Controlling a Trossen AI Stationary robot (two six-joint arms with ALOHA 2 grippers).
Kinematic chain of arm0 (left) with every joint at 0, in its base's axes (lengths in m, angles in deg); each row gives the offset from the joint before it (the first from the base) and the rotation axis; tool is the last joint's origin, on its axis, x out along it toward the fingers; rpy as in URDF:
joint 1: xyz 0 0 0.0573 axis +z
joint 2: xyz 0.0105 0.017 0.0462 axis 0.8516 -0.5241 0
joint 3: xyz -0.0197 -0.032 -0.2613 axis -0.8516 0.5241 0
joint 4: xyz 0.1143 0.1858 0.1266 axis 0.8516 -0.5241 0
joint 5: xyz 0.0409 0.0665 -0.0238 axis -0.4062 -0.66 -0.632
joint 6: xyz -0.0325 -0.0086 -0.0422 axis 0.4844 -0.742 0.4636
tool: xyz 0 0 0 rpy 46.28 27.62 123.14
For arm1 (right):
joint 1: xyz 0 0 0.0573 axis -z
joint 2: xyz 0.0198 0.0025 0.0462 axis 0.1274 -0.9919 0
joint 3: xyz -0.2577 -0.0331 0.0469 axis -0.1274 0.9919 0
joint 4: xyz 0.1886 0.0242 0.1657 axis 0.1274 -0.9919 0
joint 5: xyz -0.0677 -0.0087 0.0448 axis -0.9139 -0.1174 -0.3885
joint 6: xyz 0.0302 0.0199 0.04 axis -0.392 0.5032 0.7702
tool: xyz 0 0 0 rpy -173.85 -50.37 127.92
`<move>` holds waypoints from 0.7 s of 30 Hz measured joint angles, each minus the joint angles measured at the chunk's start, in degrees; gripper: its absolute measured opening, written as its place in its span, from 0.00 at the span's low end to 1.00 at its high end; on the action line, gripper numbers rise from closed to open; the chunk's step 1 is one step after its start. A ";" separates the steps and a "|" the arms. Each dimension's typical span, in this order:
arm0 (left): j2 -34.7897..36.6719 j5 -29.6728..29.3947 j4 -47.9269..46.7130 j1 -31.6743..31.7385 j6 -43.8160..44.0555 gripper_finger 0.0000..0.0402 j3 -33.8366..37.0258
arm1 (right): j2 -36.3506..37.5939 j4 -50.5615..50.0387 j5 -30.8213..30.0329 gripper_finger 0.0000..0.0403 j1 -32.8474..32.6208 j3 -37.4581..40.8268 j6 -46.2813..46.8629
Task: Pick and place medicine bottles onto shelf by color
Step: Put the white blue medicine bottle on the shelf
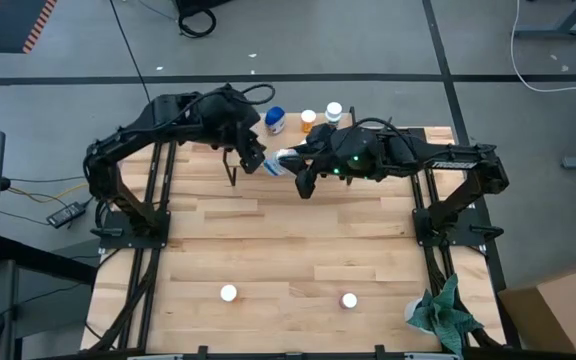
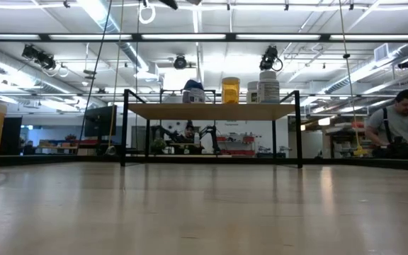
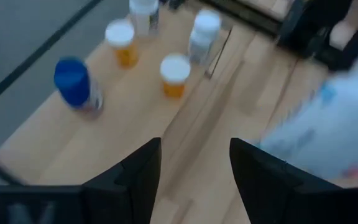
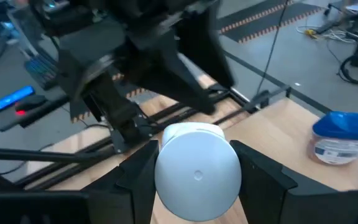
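Already the small light-wood shelf on black legs [image 1: 438, 133] carries a blue-capped bottle [image 1: 275, 120] and orange bottles [image 1: 309, 119] — grouped by colour, it seems. Just short of it, the right gripper [image 4: 197, 163] clamps a white-capped pale bottle [image 4: 197, 171], likely for carrying there; the left gripper [image 3: 194, 163], beside it, gapes empty.

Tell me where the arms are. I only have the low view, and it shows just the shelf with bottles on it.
Observer: The right hand is shut on a white-capped bottle, near the shelf.
Operator: Is the left one carrying anything?
Observer: No. The left hand is open and empty, close to the right one.
Operator: Any bottles off the shelf?
Observer: Two, both white-capped: a loose bottle and a second loose bottle, at the table end away from the shelf.
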 joint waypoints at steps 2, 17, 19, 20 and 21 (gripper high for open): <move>0.00 -0.97 -2.07 0.02 0.00 0.48 0.00 | -0.27 -1.15 -0.11 0.47 0.94 0.04 -0.04; 0.61 -2.49 -0.48 0.41 0.93 0.46 0.02 | -1.86 6.79 3.33 0.47 2.70 0.08 0.43; 0.61 -2.63 -0.36 -0.09 1.36 0.47 0.02 | -1.86 7.06 3.07 0.47 3.03 0.08 0.49; 0.62 -2.75 -0.39 -0.35 1.37 0.47 0.02 | -1.86 7.30 2.85 0.47 3.10 0.08 0.51; 0.63 -2.85 -0.38 -0.69 1.38 0.47 0.02 | -1.86 7.60 2.53 0.47 3.08 0.08 0.51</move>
